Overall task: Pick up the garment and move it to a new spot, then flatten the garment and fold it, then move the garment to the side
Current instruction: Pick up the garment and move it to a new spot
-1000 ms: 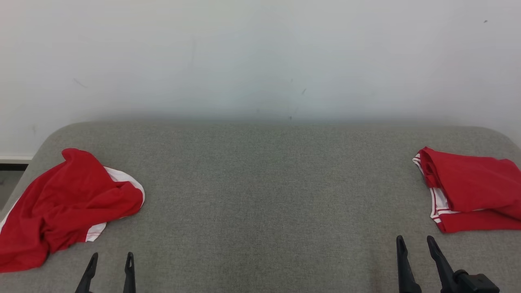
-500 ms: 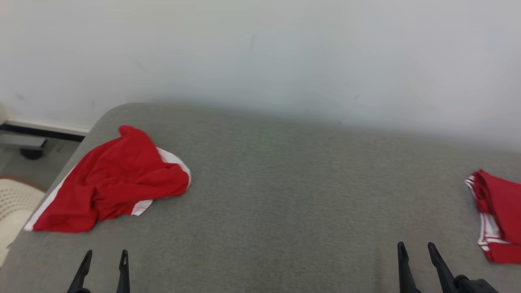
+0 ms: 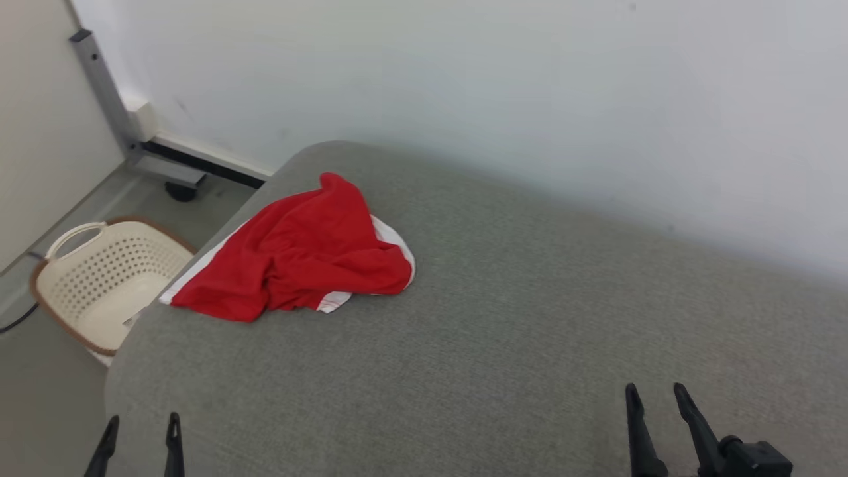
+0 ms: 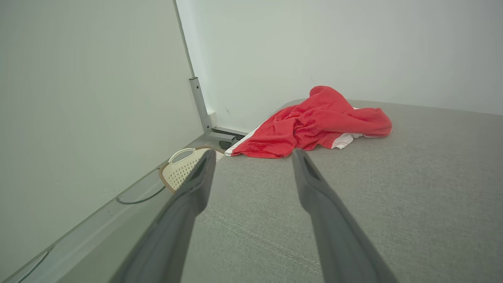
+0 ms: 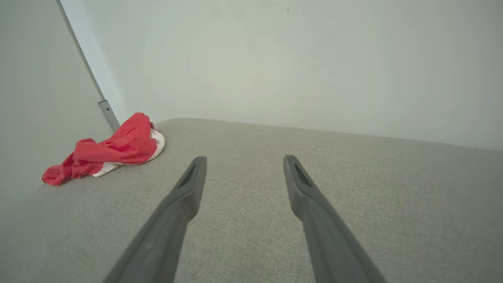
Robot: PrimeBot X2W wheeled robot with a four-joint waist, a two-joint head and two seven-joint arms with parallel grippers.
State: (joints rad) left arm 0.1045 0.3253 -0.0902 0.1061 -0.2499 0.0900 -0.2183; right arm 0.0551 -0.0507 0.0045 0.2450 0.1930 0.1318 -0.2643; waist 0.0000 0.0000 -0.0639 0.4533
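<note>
Well, start with the wall (image 3: 464, 79): it backs the cushion's far edge, so I judge that every reach has to come from the near side. The cushion (image 3: 503, 344), grey and cloth-covered, is your work surface, and its broad middle looks like the natural room for spreading and folding. The garment (image 3: 298, 255), red with white trim, lies bunched in a heap at the cushion's far left corner, one hem reaching the cushion's left edge. It is not yet flattened, so by my reading you are at the first step, the pickup. The basket (image 3: 106, 278) sits on the floor just off the cushion's left edge, below that hem, so a careless drag could tip cloth over into it. Your left gripper (image 3: 144, 419) hovers at the cushion's near left corner, the closer of the two to the heap, which its wrist view frames just beyond the tips. Its fingers stand apart with nothing between them. Your right gripper (image 3: 654, 387) hangs over the cushion's near edge toward the right, well apart from the garment, fingers likewise spread and empty, probably waiting to take a second corner.
</note>
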